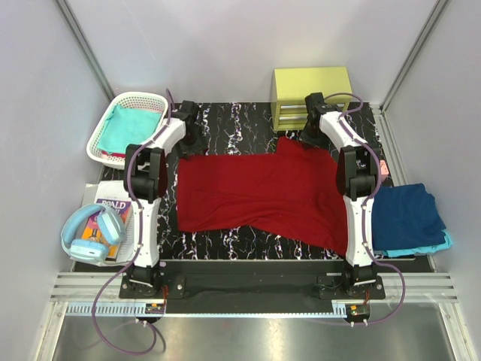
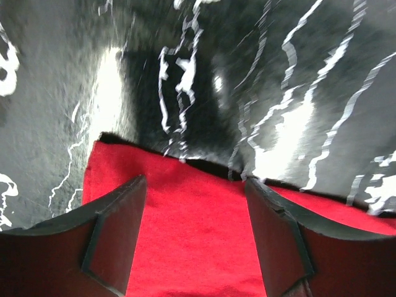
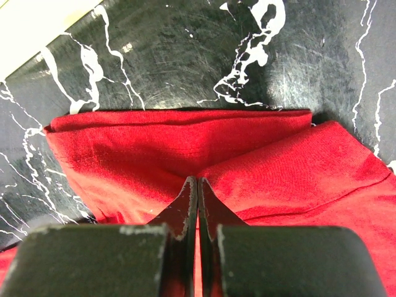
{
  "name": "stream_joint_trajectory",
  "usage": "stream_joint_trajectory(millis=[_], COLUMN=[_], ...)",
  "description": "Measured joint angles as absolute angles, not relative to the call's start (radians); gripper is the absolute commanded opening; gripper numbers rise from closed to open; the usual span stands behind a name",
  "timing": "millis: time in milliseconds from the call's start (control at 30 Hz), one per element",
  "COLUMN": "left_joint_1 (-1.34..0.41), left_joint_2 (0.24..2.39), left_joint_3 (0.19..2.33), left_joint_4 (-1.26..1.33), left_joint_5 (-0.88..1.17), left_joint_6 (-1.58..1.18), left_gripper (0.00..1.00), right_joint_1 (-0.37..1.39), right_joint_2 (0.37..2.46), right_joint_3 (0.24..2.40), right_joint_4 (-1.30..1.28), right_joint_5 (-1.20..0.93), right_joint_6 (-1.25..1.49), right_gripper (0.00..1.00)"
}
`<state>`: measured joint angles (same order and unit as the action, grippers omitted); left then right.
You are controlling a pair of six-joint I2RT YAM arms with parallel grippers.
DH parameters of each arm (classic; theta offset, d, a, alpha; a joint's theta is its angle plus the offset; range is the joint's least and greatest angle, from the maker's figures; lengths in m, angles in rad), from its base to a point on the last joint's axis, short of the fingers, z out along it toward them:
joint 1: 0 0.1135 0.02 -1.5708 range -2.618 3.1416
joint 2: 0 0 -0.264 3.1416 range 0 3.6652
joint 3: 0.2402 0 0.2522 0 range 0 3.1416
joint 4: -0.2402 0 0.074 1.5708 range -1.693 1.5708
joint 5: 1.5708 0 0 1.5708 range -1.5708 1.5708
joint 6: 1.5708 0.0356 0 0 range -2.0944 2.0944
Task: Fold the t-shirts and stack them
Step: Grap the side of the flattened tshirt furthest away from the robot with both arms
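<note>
Yellow drawers [image 1: 311,94] behind the red t-shirt [image 1: 255,197]; basket [image 1: 98,140] far left

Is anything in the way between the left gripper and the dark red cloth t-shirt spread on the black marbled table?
Nothing visible does. The left gripper hangs open right over the far edge of the dark red t-shirt, bare cloth between its fingers, only black marbled table beyond.

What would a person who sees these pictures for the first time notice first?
The dark red t-shirt lies spread on the black marbled table. At its far edge, the left gripper stands open over one corner and the right gripper is shut on it. A navy t-shirt lies at the right.
</note>
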<state>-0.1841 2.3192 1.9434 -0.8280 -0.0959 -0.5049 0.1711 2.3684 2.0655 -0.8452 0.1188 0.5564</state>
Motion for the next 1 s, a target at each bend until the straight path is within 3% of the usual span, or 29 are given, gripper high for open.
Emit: stream_joint_trajectory(millis=[167,233,267,300,433,1000], left_joint_1=[-0.183,-0.183,-0.182,-0.181,-0.178,-0.185], left_joint_2=[2.318,2.318,2.318,2.318,2.318,2.183], left_joint_3=[1.928,1.927,1.927,1.927,1.923,1.831], left_joint_4=[-0.828,-0.828,-0.829,-0.829,-0.828,-0.818], left_joint_5=[-0.095,-0.096,-0.097,-0.097,-0.098,-0.094], left_joint_6=[-0.503,-0.503,-0.503,-0.502,-0.503,-0.505], left_gripper=[0.6,0.52,0.46,0.3,0.01,0.0], right_joint_1=[0.171,0.171,0.171,0.171,0.171,0.171], right_joint_2=[2.368,2.368,2.368,2.368,2.368,2.272], right_joint_3=[2.065,2.065,2.065,2.065,2.064,2.048], right_joint_4=[-0.841,-0.841,-0.841,-0.841,-0.839,-0.834], right_joint_5=[0.119,0.119,0.119,0.119,0.119,0.125], right_joint_6=[0.556,0.556,0.556,0.556,0.556,0.554], right_gripper=[0.0,0.0,0.0,0.0,0.0,0.0])
